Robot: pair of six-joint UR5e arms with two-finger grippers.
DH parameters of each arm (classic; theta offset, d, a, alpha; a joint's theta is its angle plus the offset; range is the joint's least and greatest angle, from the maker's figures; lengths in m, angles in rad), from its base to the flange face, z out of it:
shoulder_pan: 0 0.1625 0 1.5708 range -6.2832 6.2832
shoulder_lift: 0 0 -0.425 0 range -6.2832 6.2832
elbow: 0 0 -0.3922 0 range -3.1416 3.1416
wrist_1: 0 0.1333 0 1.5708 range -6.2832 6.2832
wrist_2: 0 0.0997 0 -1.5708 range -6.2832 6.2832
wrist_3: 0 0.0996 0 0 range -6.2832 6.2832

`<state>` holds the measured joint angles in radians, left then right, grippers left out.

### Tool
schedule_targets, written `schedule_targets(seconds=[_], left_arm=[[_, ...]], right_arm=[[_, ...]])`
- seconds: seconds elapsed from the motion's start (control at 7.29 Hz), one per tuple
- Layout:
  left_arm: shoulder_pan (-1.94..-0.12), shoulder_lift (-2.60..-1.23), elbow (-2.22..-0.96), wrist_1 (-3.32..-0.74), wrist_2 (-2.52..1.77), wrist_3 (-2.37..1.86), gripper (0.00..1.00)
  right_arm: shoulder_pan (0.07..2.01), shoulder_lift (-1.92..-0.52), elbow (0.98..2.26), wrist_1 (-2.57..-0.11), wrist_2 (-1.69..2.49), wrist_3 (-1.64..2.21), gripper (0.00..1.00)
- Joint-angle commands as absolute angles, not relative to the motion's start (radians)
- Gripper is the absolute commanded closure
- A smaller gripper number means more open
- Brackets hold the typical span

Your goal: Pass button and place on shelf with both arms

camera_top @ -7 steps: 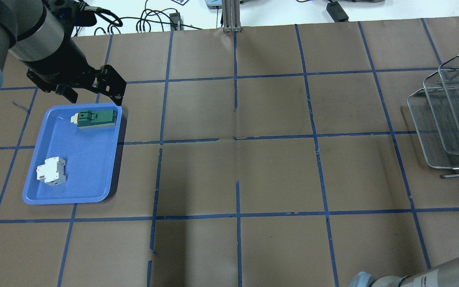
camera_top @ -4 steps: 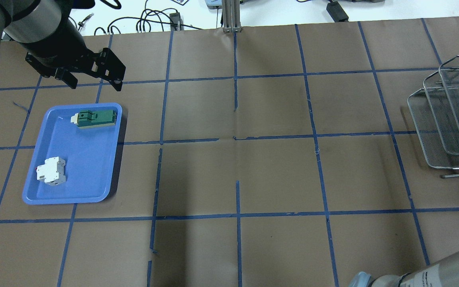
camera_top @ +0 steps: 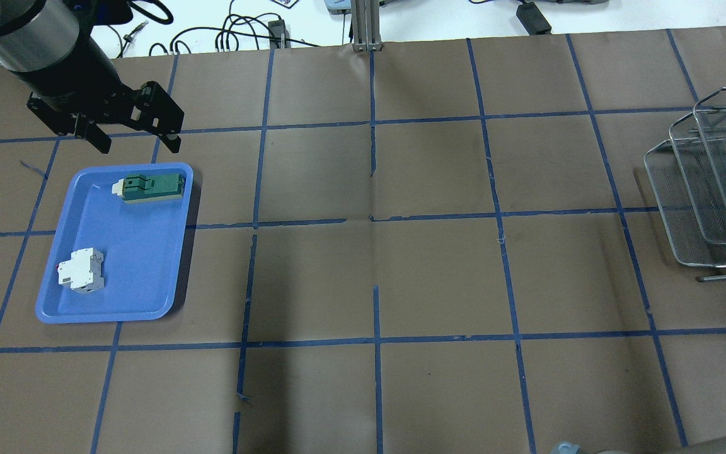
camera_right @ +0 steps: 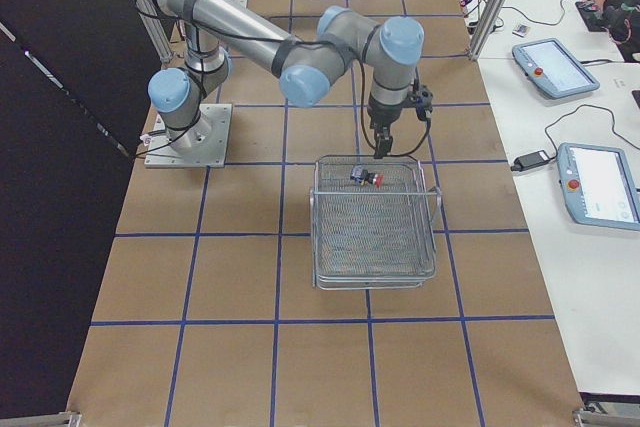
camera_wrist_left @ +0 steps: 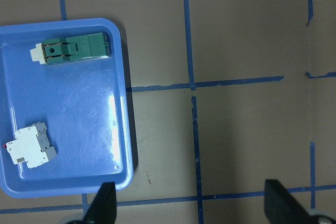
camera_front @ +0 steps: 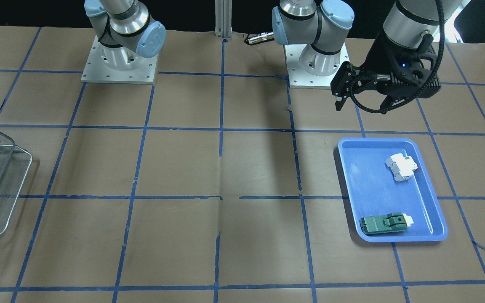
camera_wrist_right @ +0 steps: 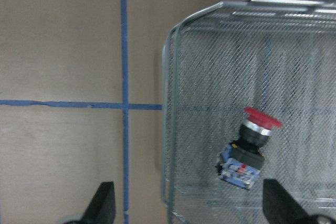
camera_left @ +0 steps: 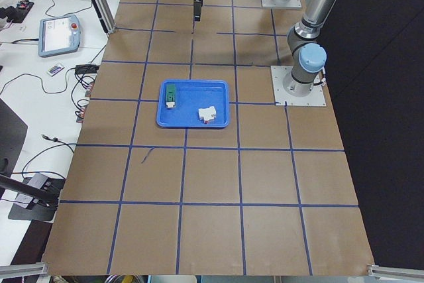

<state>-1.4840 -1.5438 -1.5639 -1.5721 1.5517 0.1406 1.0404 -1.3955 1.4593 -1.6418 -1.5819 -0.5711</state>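
Newly in the overhead view, the red mushroom-head button (camera_wrist_right: pixel 251 142) lies tilted on the mesh of the wire shelf (camera_wrist_right: pixel 167 129), head toward 1 o'clock in the wrist view, under the right gripper (camera_wrist_right: pixel 191 211), fingers spread and empty; the left gripper (camera_top: pixel 136 142), also apart, hovers at 12 o'clock of the blue tray (camera_top: pixel 130 265), shifted slightly left.

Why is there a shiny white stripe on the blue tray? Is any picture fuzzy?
Left wrist view: the stripe is lamp glare on the glossy blue plastic tray. Right wrist view: a bit blurry, so the red-headed push button and the silver wire-mesh shelf look soft. Overhead view: sharp.
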Motion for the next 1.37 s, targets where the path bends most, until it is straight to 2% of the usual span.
schedule_targets(seconds=[0.0, 0.27, 0.41, 1.24], left_arm=[[-1.485, -1.542, -1.569, -1.568, 1.548, 0.143, 0.00], [-1.485, -1.539, -1.572, -1.568, 1.549, 0.143, 0.00], [-1.485, -1.537, -1.574, -1.568, 1.549, 0.144, 0.00], [-1.486, -1.532, -1.580, -1.568, 1.549, 0.144, 0.00]], right_arm=[[1.232, -1.533, 1.460, -1.501, -1.572, -0.310, 0.00], [1.478, -1.568, 1.462, -1.508, -1.575, 0.000, 0.00], [1.533, -1.562, 1.462, -1.508, -1.571, 0.053, 0.00], [1.586, -1.554, 1.462, -1.509, -1.578, 0.092, 0.00]])
